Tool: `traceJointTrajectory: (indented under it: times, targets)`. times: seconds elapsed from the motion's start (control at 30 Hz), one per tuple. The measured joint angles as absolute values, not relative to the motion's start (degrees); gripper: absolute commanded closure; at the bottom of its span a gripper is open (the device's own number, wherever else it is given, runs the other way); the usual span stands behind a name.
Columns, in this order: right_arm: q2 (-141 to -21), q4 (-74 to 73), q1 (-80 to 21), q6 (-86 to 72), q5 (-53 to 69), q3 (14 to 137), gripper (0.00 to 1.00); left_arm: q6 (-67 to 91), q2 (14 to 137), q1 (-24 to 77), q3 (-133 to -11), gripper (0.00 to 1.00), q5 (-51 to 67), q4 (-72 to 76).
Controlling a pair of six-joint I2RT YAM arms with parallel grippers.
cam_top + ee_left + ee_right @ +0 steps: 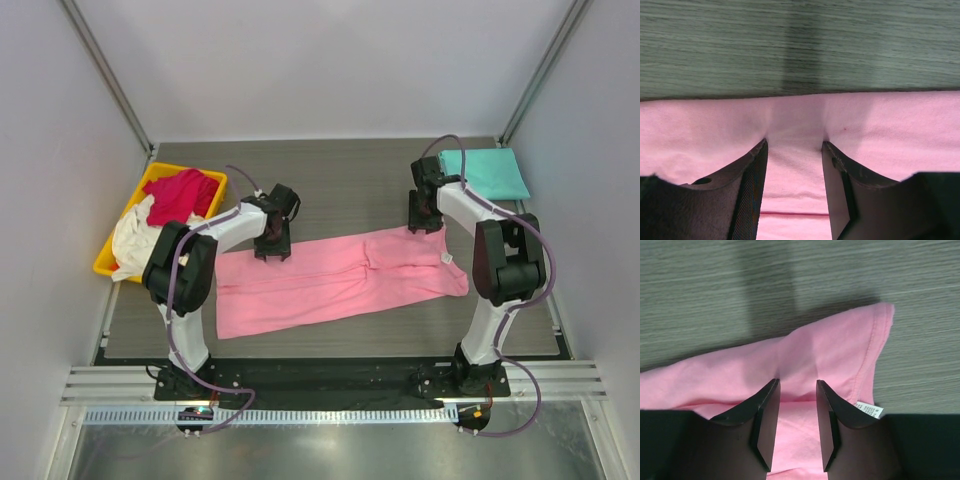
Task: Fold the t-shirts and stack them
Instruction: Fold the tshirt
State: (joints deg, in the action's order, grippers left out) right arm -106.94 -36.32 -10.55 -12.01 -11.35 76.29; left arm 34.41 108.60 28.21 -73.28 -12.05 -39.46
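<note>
The light pink t-shirt [340, 280] lies as a long folded strip across the middle of the table. My left gripper [272, 248] stands on its far left edge. In the left wrist view this gripper [795, 142] is open, with both fingertips pressed into the pink cloth [890, 130]. My right gripper [425, 218] is moving just above the shirt's far right corner. In the right wrist view it [797, 382] is open, with its tips just above the pink cloth [830, 350] near a hem and a white label [870, 411]. The teal t-shirt [485, 172] lies folded at the back right.
A yellow bin [110, 262] at the left holds the crimson red t-shirt [180, 193] and the cream white t-shirt [130, 240], both crumpled. Bare grey wood table [340, 190] shows beyond the pink shirt. White walls close in the sides and back.
</note>
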Motion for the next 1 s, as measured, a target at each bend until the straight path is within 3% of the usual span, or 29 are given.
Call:
traceJointTrajectory:
  times: [0.2, 0.4, 0.47, 0.57, 0.63, 0.8, 1.0]
  targets:
    - [-106.5, -38.5, -10.5, -12.6, -8.1, 75.3, 0.59, 34.0, 108.6, 28.2, -73.4, 0.51, -12.2, -39.9]
    - [-105.4, -39.8, -10.5, -13.0, -7.1, 73.3, 0.69, 34.0, 108.6, 28.2, -74.2, 0.50, -12.5, -41.1]
    - [-105.4, -39.9, -10.5, -13.1, -6.9, 73.3, 0.74, 33.9, 108.6, 28.2, -75.2, 0.49, -12.6, -42.1]
    - [-105.4, -39.9, -10.5, -13.4, -6.6, 73.3, 0.93, 33.8, 108.5, 28.5, -77.5, 0.48, -12.9, -43.5]
    - [-105.2, -39.9, -10.5, -13.5, -6.4, 73.3, 0.99, 33.6, 108.0, 28.9, -79.2, 0.47, -13.1, -44.1]
    - [-102.6, -39.6, -10.8, -13.9, -6.3, 72.1, 0.99, 32.8, 104.9, 31.3, -82.2, 0.45, -10.5, -44.2]
    - [-97.7, -38.0, -11.8, -15.0, -6.8, 69.2, 0.99, 32.9, 103.4, 36.5, -82.5, 0.43, 3.2, -35.6]
